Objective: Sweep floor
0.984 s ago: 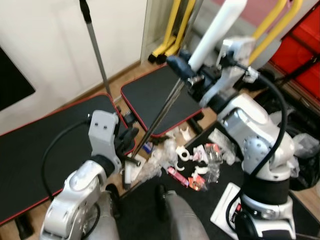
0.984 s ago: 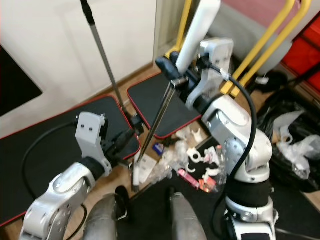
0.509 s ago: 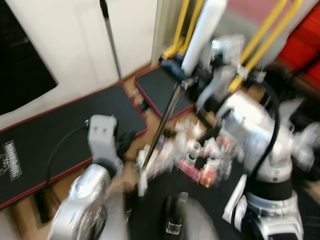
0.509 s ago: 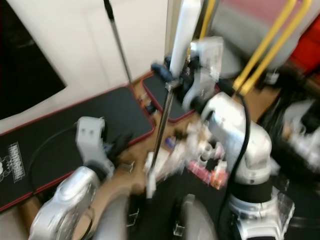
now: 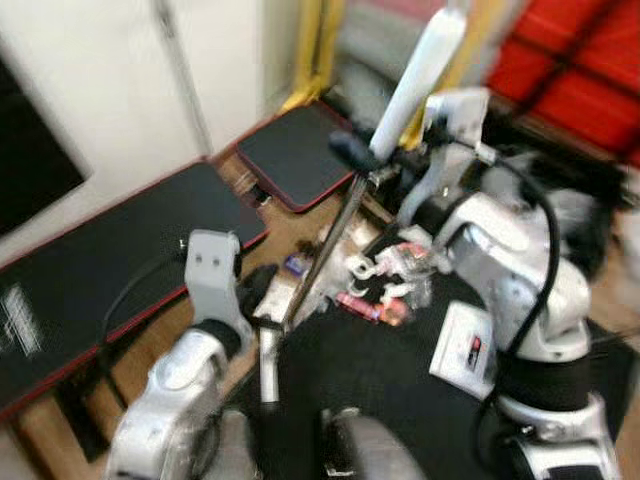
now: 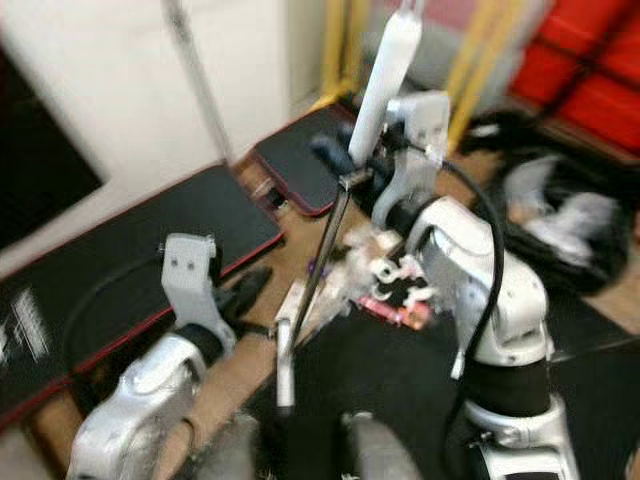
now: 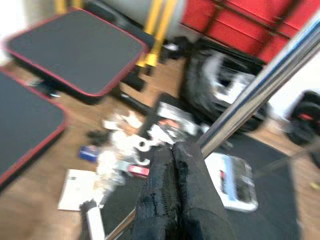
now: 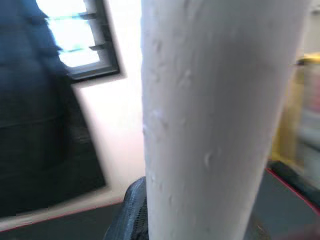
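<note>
Since a second ago the litter pile (image 5: 385,285) of white rings, wrappers and a pink packet sits more compactly along the edge of the dark floor mat (image 5: 385,365), though the head camera has also swung. Both grippers grasp the broom handle (image 5: 325,250), a thin metal shaft topped by a white foam grip (image 5: 420,65). Right gripper (image 5: 385,160) is clamped where foam meets metal; left gripper (image 7: 175,165), its fingers pressed together against the shaft, holds low near the white broom head (image 5: 268,360). Bare wooden floor (image 5: 290,225) forms a narrow lane between the mat and two red-edged black pads (image 5: 110,250). White plastic case lies on the mat, beside the right arm.
</note>
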Tool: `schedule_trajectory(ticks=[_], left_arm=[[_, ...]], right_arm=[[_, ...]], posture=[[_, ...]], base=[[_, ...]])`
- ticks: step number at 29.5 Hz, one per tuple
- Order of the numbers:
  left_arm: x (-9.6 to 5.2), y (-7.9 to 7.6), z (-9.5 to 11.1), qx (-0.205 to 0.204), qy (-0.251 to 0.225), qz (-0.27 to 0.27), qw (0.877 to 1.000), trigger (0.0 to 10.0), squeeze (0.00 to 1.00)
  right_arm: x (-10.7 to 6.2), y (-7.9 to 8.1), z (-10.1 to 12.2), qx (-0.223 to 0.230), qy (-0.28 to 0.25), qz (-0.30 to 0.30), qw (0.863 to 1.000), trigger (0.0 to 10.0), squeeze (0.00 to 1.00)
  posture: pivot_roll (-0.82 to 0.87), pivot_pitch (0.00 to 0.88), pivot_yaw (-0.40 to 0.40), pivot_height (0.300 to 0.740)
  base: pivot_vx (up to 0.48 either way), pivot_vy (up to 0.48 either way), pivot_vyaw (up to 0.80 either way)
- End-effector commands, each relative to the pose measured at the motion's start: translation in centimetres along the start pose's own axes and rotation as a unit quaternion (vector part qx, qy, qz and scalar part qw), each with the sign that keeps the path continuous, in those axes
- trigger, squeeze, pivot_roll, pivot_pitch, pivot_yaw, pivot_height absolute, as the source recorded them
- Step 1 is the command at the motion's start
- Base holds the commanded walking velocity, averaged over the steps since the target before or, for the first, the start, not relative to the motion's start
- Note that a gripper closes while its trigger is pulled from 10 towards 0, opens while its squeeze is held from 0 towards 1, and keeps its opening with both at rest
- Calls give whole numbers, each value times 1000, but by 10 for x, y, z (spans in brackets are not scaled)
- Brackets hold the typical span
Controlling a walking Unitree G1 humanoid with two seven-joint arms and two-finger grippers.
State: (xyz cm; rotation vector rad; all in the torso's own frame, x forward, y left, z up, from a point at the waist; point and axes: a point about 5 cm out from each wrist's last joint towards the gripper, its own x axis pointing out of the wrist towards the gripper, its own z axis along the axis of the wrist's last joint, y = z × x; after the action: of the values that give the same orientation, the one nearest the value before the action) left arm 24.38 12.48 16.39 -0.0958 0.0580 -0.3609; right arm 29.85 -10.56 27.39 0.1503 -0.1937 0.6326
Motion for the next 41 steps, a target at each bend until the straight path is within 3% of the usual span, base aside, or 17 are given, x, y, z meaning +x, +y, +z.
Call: schedule_trajectory(ticks=[1, 19, 34, 41], left_arm=[[0, -1, -6, -9, 7, -3, 1000, 10000, 0], [6, -1, -7, -3, -1, -7, 1000, 10000, 0], [10, 0, -10, 1, 2, -10, 1000, 10000, 0], [10, 0, -8, -2, -5, -8, 1000, 10000, 0]], right_arm=[[-2, -1, 6, -27, -10, -4, 1000, 10000, 0], [0, -4, 7, -52, -12, -17, 998, 10000, 0], [0, -5, 6, -66, -16, -23, 997, 10000, 0], [1, -4, 5, -64, -14, -18, 998, 10000, 0]], posture=[[-140, 231, -183, 740], [-158, 200, -179, 740], [-157, 190, -175, 740], [-156, 190, -175, 740]], base=[[0, 0, -800], [0, 0, -800], [388, 0, 0], [0, 0, -762]])
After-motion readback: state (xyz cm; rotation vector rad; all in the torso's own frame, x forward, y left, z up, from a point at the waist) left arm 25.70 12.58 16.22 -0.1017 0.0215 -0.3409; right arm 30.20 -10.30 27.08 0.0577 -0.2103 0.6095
